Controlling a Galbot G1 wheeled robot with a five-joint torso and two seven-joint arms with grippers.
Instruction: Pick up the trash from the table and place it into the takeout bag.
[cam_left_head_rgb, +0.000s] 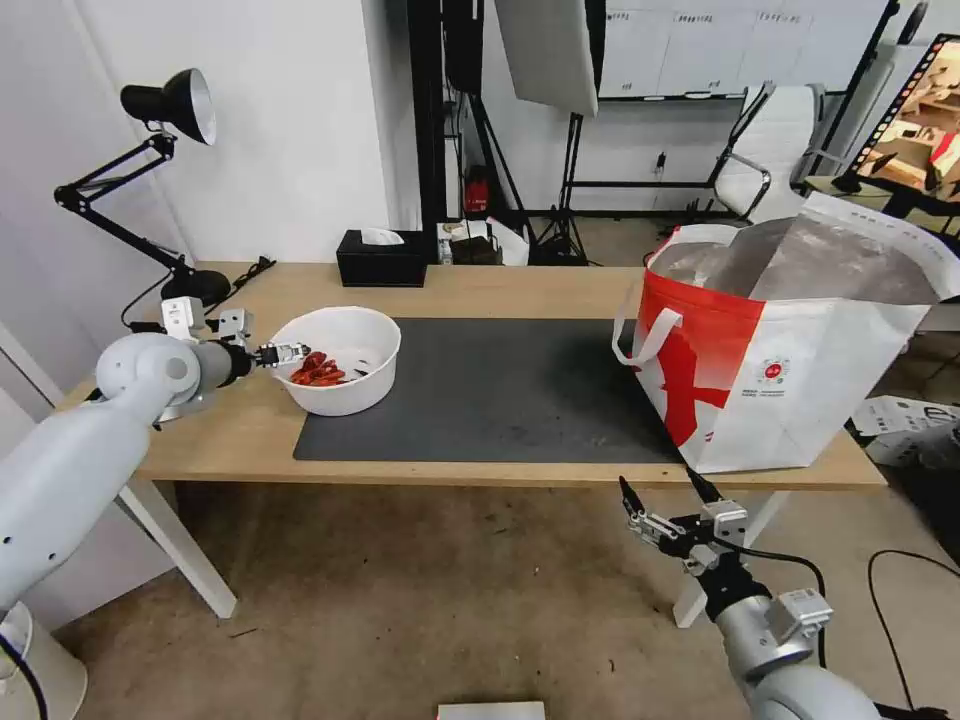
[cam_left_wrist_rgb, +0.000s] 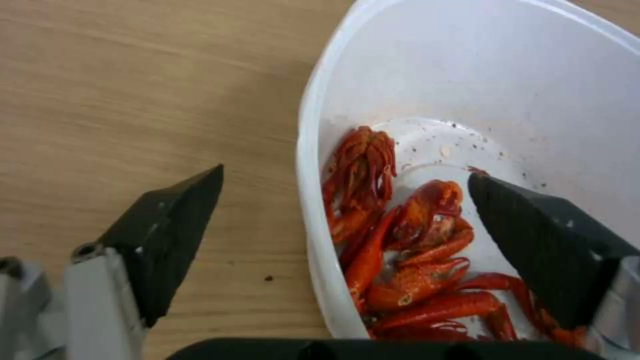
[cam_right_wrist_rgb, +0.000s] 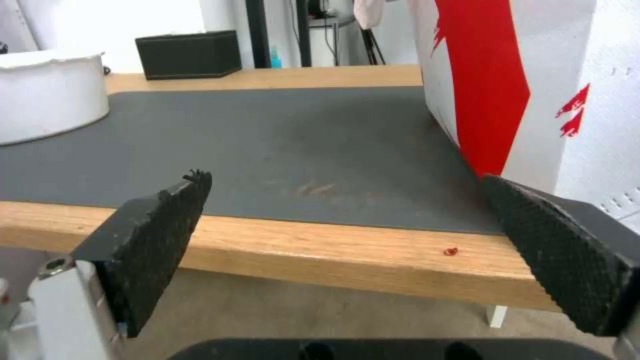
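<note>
Two black fingers (cam_left_wrist_rgb: 167, 240) of the left gripper (cam_left_head_rgb: 283, 353) are standing spread wide, straddling the near wall of the white bowl (cam_left_head_rgb: 340, 360): in the left wrist view one finger is hanging outside over bare wood and the other is sitting inside, just above the red shells (cam_left_wrist_rgb: 407, 260). The rim is running through the gap between them, closer to the outer finger's side than dead centre, and nothing is being pinched. That straddle is, in my judgement, a set-up for gripping the thin wall itself, since the bowl is too broad to take across its whole width.

Moving outward in the head view, the bowl is sitting at about nine o'clock on the table (cam_left_head_rgb: 500, 285), half on the dark mat (cam_left_head_rgb: 500, 395) and half on the wood. The shells are lying heaped on the side nearest the gripper. The takeout bag (cam_left_head_rgb: 780, 350) is standing upright at about three o'clock, well apart from the bowl, its foil-lined mouth gaping upward, which should be making it easy to lower something in from above.

At about five o'clock, the right gripper (cam_left_head_rgb: 665, 492) is hovering below and just in front of the table edge, near the bag's base, fingers spread and holding nothing. It looks to be waiting clear of the work. A black tissue box (cam_left_head_rgb: 382, 258) and desk lamp (cam_left_head_rgb: 165, 180) are standing along the far side.
</note>
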